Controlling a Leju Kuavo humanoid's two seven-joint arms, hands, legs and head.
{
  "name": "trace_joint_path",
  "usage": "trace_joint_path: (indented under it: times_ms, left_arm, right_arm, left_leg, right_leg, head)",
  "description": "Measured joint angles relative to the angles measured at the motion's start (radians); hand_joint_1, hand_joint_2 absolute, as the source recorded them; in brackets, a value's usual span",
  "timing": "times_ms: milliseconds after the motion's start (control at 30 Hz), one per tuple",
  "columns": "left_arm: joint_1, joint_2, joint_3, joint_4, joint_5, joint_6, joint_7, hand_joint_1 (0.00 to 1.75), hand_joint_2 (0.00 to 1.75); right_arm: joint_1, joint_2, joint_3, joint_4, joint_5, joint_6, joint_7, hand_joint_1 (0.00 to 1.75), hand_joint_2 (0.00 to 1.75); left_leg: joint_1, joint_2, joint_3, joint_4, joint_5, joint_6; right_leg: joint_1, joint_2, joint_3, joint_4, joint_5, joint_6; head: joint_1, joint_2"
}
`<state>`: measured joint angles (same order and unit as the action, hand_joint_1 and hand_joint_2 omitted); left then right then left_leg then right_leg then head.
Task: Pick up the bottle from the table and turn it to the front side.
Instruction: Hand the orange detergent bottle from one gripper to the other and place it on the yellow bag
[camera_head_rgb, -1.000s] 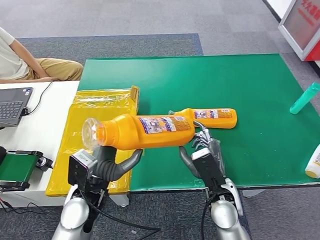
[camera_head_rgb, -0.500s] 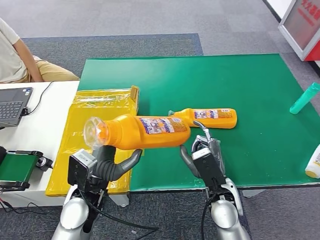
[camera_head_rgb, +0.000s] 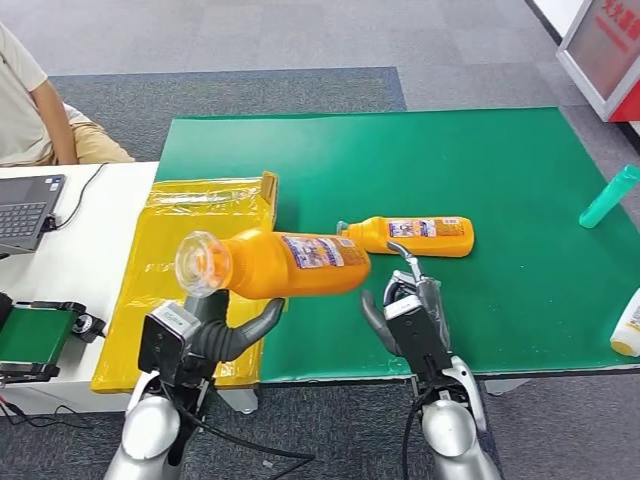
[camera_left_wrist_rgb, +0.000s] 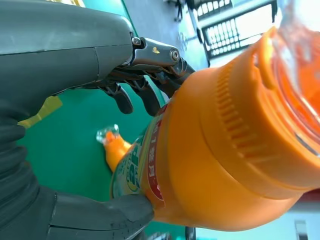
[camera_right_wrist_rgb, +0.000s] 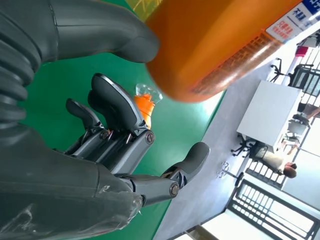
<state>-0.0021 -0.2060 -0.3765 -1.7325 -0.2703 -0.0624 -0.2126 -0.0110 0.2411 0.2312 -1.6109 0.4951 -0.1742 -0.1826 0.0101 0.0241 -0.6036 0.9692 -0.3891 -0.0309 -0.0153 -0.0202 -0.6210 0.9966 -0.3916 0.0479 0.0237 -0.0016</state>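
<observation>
My left hand (camera_head_rgb: 219, 335) grips an orange bottle (camera_head_rgb: 287, 265) near its neck and holds it level above the green table's (camera_head_rgb: 453, 160) front edge, clear cap toward the left. The left wrist view shows the thumb (camera_left_wrist_rgb: 102, 215) and fingers (camera_left_wrist_rgb: 151, 95) around this bottle (camera_left_wrist_rgb: 211, 150). My right hand (camera_head_rgb: 411, 315) hovers just right of the bottle's base with nothing in it, its fingers (camera_right_wrist_rgb: 113, 107) loosely bent and apart; the base (camera_right_wrist_rgb: 211, 45) is close to its thumb (camera_right_wrist_rgb: 105, 27). A second orange bottle (camera_head_rgb: 415, 236) lies on its side on the mat beyond the right hand.
A yellow-taped box (camera_head_rgb: 204, 225) lies at the mat's left edge. A white table (camera_head_rgb: 83, 250) with a laptop (camera_head_rgb: 26, 205) stands to the left, a person (camera_head_rgb: 30, 110) sitting behind it. At the right edge lie a teal bottle (camera_head_rgb: 610, 197) and a white bottle (camera_head_rgb: 628, 325).
The held bottle has shifted left, its base drawing away from my right hand. The right hand's fingers have come off the base and pulled back. The person's leg has drawn back a little.
</observation>
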Motion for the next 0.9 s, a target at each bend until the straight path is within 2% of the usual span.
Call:
trace_joint_path:
  times_ms: [500, 900]
  left_arm:
    - [0.017, -0.010, 0.100, -0.047, -0.248, 0.116, -0.010, 1.75, 1.75]
    - [0.019, -0.014, 0.145, -0.046, -0.283, 0.117, -0.006, 1.75, 1.75]
  right_arm:
    - [0.035, 0.000, -0.022, -0.071, 0.024, 0.001, 0.026, 1.75, 1.75]
    - [0.044, 0.000, -0.033, -0.091, 0.027, 0.008, 0.027, 1.75, 1.75]
  left_leg:
    - [0.000, 0.000, 0.000, 0.000, 0.000, 0.000]
    - [0.000, 0.000, 0.000, 0.000, 0.000, 0.000]
  right_leg:
    - [0.000, 0.000, 0.000, 0.000, 0.000, 0.000]
    - [0.000, 0.000, 0.000, 0.000, 0.000, 0.000]
  head:
    - [0.000, 0.000]
    - [0.000, 0.000]
